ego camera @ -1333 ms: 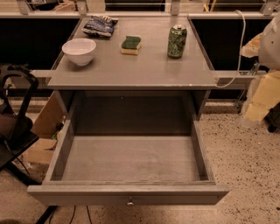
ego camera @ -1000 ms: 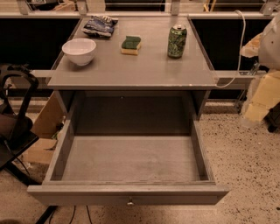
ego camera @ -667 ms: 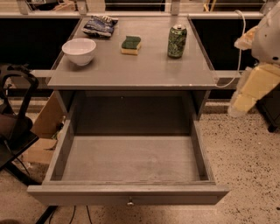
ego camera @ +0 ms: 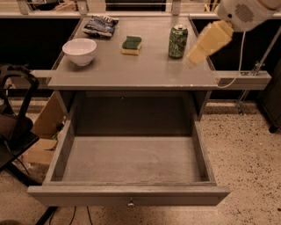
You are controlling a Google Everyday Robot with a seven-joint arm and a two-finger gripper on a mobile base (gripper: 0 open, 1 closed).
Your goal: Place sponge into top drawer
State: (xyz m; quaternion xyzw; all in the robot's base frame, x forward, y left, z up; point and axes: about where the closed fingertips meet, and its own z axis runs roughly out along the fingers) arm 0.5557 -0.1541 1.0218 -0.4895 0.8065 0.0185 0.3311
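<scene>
Bench [ego camera: 131, 72] holds everything. Top drawer [ego camera: 131, 160] is pulled out, nothing inside. Gripper [ego camera: 196, 53] hovers over the bench's right side beside the soda can [ego camera: 178, 41]; can't tell its grip state. Sponge [ego camera: 131, 45] sits ungrasped, back centre. Pick and place both remain.

My arm [ego camera: 244, 13] enters from the upper right. My pincer [ego camera: 193, 56] angles down and leftward, positioned over the right side of the tabletop [ego camera: 145, 70].
</scene>
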